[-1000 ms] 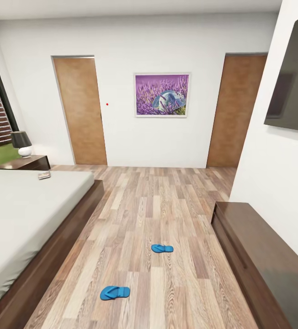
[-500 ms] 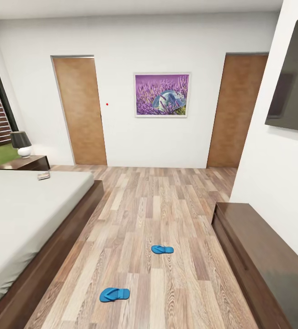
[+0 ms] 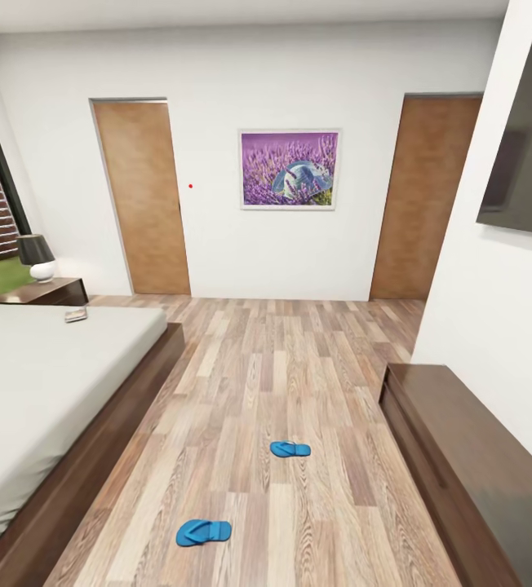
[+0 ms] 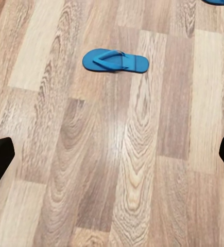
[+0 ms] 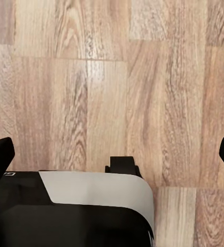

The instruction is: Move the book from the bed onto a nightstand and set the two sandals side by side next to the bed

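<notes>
- Book [image 3: 76,315] lies on the bed's [image 3: 46,383] far corner, near the nightstand [image 3: 50,291].
- Two blue sandals [image 3: 203,532] [image 3: 290,448] lie apart on the floor, unpaired.
- Both grippers' jaws spread wide, empty, ready.

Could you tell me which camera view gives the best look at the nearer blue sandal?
The left wrist view: the nearer sandal appears large there, with its toe strap distinct against the floor. The head view shows it small, near the bed. The right wrist view looks at bare planks.
</notes>
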Available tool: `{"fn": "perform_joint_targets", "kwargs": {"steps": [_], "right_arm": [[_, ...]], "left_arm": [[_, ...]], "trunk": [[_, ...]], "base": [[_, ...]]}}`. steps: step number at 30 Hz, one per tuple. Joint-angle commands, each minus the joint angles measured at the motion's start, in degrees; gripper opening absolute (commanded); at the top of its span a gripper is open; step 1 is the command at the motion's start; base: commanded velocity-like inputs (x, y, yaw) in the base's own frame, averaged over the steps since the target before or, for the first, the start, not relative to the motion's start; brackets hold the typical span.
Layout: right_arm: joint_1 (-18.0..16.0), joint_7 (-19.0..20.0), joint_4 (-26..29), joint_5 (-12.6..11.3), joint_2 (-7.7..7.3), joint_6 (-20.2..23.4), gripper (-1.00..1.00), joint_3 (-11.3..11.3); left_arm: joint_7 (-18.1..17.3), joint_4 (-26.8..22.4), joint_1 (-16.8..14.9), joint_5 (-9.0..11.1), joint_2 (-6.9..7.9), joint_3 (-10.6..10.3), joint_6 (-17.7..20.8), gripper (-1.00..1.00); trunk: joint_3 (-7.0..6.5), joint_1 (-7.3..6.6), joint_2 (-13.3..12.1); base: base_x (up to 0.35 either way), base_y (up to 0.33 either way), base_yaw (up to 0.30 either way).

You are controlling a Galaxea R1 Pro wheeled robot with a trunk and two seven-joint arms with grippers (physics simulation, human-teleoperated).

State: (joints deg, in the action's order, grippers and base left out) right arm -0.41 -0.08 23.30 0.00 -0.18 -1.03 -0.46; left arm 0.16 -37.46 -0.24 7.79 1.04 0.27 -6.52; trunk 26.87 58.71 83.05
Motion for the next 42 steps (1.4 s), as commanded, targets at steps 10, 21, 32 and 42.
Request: {"fn": "perform_joint_targets", "kwargs": {"steps": [10, 21, 32, 42], "right_arm": [[0.0, 0.0, 0.0, 0.0, 0.04, -0.1, 1.00, 0.0], [0.0, -0.1, 0.0, 0.1, 0.06, -0.1, 1.00, 0.0], [0.0, -0.1, 0.0, 0.1, 0.06, -0.1, 1.00, 0.0], [0.0, -0.2, 0.0, 0.1, 0.06, -0.1, 1.00, 0.0]], "left_arm": [[0.0, 0.0, 0.0, 0.6, 0.02, -0.1, -0.1, 1.00], [0.0, 0.0, 0.0, 0.6, 0.02, -0.1, -0.1, 1.00], [0.0, 0.0, 0.0, 0.6, 0.02, -0.1, -0.1, 1.00], [0.0, 0.0, 0.0, 0.6, 0.02, -0.1, -0.2, 1.00]], "trunk": [[0.06, 0.02, 0.0], [0.06, 0.02, 0.0], [0.06, 0.02, 0.0], [0.06, 0.02, 0.0]], "base": [[0.217, 0.000, 0.000], [0.222, 0.000, 0.000], [0.212, 0.000, 0.000], [0.131, 0.000, 0.000]]}}
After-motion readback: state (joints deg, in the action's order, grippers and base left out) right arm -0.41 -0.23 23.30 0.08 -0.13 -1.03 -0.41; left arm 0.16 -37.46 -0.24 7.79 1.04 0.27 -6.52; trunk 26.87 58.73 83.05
